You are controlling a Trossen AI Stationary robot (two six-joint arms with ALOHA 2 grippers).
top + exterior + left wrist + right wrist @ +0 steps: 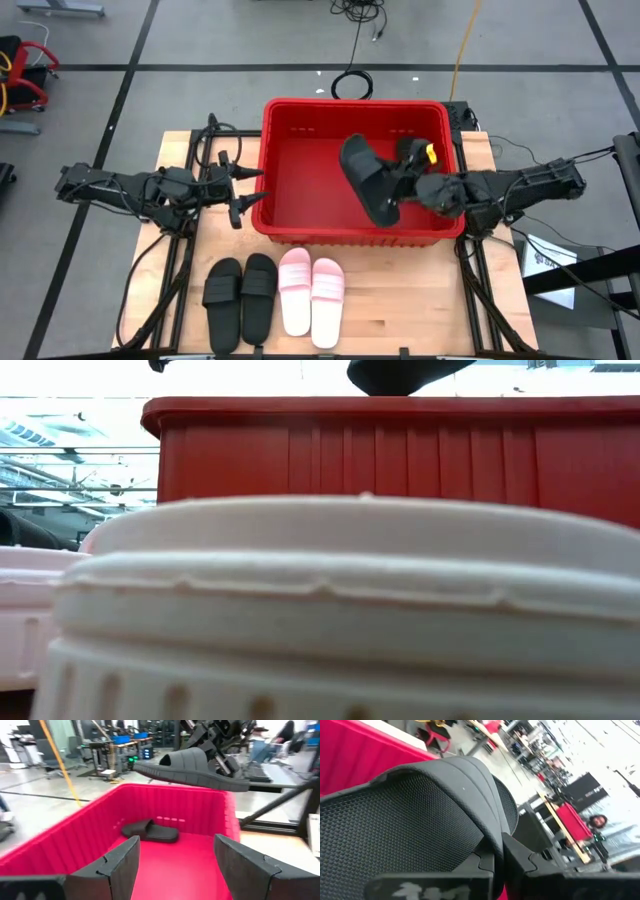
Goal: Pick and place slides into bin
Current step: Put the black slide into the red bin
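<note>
While my right gripper (400,200) hangs over the bin (300,235), its fingers are clamped together on a black slide (368,180), gripping it by the strap. That held slide sits tilted above the bin's interior, toward the side nearest my right arm, and clear of the bin floor. From the left wrist view, the same slide (192,767) appears lifted above the far rim of the bin (75,835), sole roughly level.

A second black slide (151,832) lies flat on the bin floor, close to the wall farthest from my left gripper. In the high view it is largely hidden under my right gripper.

My left gripper (243,188) waits just outside the bin's wall on my left arm's side, fingers spread wide apart and holding nothing. Both fingers (117,865) point across the rim into the bin.

Four slides remain on the table (400,310), outside the bin and along its long front wall:
- a black pair (241,298), side by side, toward my left arm's end of that wall;
- a pink pair (311,296), side by side, just beside the black pair and nearer the middle of that wall.

In the low view, a pink slide (340,610) fills the foreground, with the bin's ribbed wall (400,460) behind it.
</note>
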